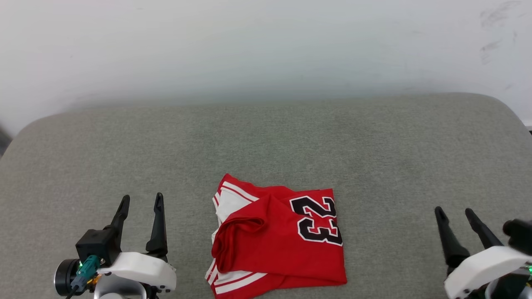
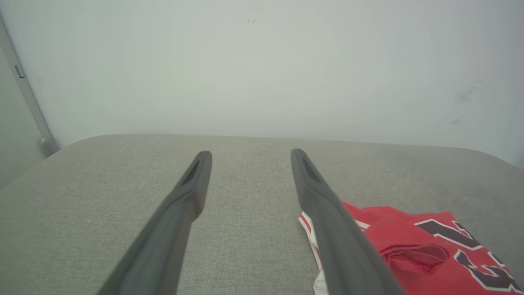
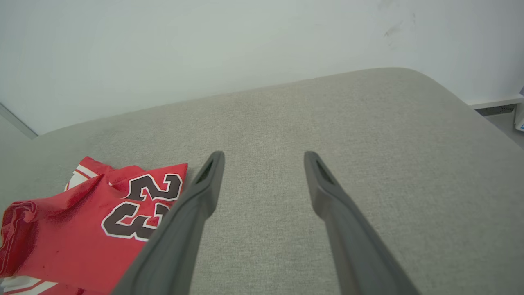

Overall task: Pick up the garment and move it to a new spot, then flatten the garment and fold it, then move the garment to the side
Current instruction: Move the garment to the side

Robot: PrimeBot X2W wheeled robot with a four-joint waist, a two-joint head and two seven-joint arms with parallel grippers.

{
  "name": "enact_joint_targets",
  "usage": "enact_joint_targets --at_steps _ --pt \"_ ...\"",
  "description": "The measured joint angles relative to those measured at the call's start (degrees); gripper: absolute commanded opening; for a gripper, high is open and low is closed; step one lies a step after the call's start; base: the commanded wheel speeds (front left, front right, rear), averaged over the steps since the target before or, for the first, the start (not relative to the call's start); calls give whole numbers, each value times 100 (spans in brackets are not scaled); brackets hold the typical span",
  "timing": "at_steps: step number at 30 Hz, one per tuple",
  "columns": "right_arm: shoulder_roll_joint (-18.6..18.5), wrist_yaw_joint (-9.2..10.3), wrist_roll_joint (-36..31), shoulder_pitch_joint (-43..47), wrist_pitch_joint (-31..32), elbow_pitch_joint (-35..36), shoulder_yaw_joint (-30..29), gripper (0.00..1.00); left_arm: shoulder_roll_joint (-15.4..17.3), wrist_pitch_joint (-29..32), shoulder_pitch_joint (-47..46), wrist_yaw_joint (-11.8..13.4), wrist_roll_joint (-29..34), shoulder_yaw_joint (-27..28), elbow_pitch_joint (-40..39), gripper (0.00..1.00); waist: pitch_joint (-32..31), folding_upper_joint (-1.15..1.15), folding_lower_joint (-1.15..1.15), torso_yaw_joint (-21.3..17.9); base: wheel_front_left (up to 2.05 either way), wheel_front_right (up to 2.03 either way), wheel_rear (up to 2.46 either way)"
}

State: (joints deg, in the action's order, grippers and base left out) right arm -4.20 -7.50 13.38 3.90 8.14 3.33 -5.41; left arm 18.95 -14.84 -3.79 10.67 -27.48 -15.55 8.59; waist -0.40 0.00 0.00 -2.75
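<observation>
The garment [image 1: 278, 245] lies near the front edge of the grey padded worktop [image 1: 266, 137], midway between our two arms. It is bundled into a compact red block with the "23" facing up and white striped trim peeking out along its left side and near edge. Our left claw [image 1: 141, 197] hovers well to its left and our right claw [image 1: 454, 210] well to its right, both with fingers spread wide, empty, and pointing away from us over bare fabric. We read this symmetric, hands-off stance as a neutral pose that leaves the cloth in plain sight and within reach of either arm. The fold looks loose, with a puckered ridge on its left half, so any lift probably calls for pinching an edge.
</observation>
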Motion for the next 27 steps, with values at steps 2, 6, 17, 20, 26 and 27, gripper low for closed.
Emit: enact_joint_targets --at_steps 2,6,17,20,26,27 --pt "-71 -1 442 -174 333 -308 -268 100 -65 -5 -19 0 1 32 -38 100 18 0 0 48 0 0 0" --pt "-298 9 1641 -645 1045 -1056 -732 100 -165 -7 -83 -16 70 96 -86 100 80 0 0 206 0 0 0" --pt "-248 0 3684 -1677 2847 -2904 -135 100 -494 -15 -412 -296 489 349 -205 100 519 0 0 817 0 0 0" --pt "-166 0 4175 -1789 3154 -3164 65 100 -560 -15 -467 -363 566 398 -177 100 631 0 0 967 0 0 0" --pt "-175 -3 4524 -1933 3249 -3408 375 55 -684 -15 -494 -515 678 506 -89 100 767 0 0 1189 0 0 0" --pt "-191 -3 4562 -1956 3223 -3433 431 25 -699 -15 -498 -543 699 521 -75 100 777 0 0 1208 0 0 0"
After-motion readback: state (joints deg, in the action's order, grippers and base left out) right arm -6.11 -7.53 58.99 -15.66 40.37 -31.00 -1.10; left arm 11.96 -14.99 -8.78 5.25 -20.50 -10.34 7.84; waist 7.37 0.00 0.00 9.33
